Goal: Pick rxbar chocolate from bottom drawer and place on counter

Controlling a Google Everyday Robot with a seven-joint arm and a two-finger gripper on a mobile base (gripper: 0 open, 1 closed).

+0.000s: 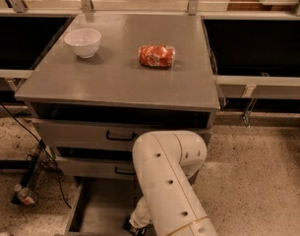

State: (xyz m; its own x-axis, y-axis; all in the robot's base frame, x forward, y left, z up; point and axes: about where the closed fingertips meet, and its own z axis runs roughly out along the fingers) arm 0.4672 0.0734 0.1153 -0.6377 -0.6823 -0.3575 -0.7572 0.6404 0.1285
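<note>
Low at 6 o'clock in the view, the gripper (pixel 135 225) is seen only as a dark tip below the white arm (pixel 169 181), reaching down into the bottom drawer (pixel 98 208). It is largely hidden by the arm, but it is shut; whether anything is held cannot be told. The rxbar cannot be made out apart from that dark tip; none of it is seen on the desk (pixel 115 82).

The bottom drawer is pulled out toward 6 o'clock, and a strip of its flat grey floor is shown at 9 o'clock of the arm. Above it, two shallower drawers (pixel 90 132) with black handles are set slightly out from the cabinet front.

On the grey desk, a white bowl (pixel 83 42) is placed upright toward 11 o'clock. A red can (pixel 156 56) is laid at 3 o'clock of the bowl, well apart from it.

Dark recesses (pixel 253 45) are seen at 3 and 9 o'clock of the desk. The speckled floor (pixel 257 181) is crossed by a black cable (pixel 29 132) at 8 o'clock.
</note>
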